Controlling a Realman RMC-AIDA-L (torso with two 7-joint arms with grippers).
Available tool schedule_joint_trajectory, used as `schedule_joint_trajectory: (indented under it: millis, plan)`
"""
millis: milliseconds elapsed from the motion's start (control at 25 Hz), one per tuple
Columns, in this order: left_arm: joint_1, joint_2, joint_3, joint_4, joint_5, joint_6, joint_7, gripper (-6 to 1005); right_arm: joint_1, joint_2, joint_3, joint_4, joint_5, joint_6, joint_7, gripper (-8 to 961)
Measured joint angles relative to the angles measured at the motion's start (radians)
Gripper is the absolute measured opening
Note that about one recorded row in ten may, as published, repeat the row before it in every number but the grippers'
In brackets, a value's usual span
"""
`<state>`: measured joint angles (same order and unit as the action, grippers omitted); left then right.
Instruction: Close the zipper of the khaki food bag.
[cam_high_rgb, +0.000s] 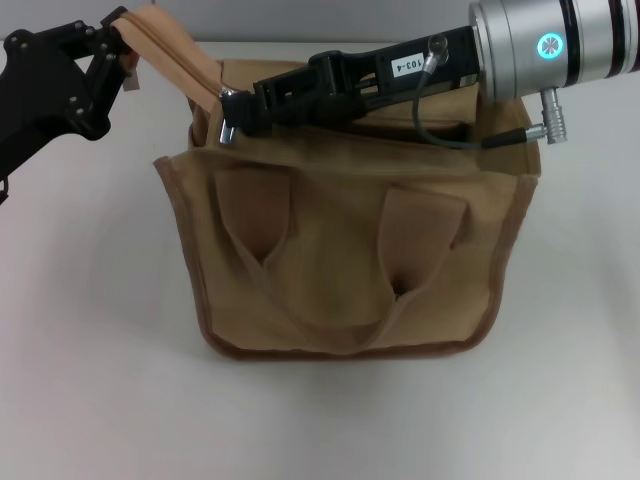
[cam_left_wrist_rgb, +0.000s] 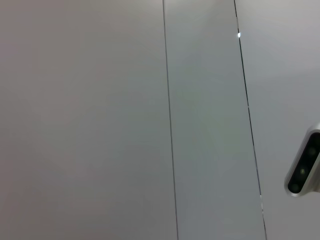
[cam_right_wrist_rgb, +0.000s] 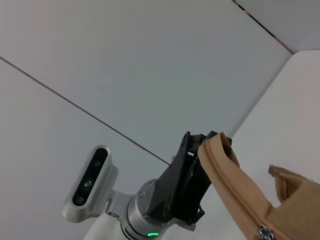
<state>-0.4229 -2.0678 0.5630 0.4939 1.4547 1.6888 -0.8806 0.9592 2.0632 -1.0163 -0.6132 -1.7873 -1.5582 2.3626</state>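
Reaching in from the upper left, my left gripper (cam_high_rgb: 122, 40) is clenched on the raised end of the zipper (cam_high_rgb: 172, 55), holding that tan strip up and away from the bag's far left corner so it slants down toward the top opening. From my right wrist view the same gripper (cam_right_wrist_rgb: 202, 145) shows pinching the strip's tip, with its wrist camera off to the side.

My right arm stretches across from the upper right, lying low over the top of the bag (cam_high_rgb: 345, 250). My right gripper (cam_high_rgb: 228, 115) sits at the silver pull tab (cam_high_rgb: 227, 128) near the bag's back left corner; it is partly open and opening, though the fingertips are hard to make out.

The khaki bag stands upright in the middle of the white table (cam_high_rgb: 90, 380), front pocket and looped handles facing me. Bare tabletop surrounds the bag on the left, right and near sides. My left wrist view shows only a pale panelled surface and a wrist camera at the right edge.
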Motion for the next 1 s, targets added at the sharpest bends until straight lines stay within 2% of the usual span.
schedule_joint_trajectory:
  millis: [320,640,1000]
  plan:
    - [-0.010,-0.003,0.000,0.000,0.001,0.014,0.000,16,0.010,0.005,-0.005,0.005,-0.013,0.028,0.017,398]
    - [-0.028,-0.003,0.005,0.000,0.000,0.036,-0.003,15,0.039,0.014,-0.012,0.030,-0.014,0.072,0.021,396]
    - [-0.037,-0.005,-0.001,0.000,-0.005,0.035,-0.004,16,0.035,0.014,-0.014,0.036,-0.014,0.093,0.081,398]
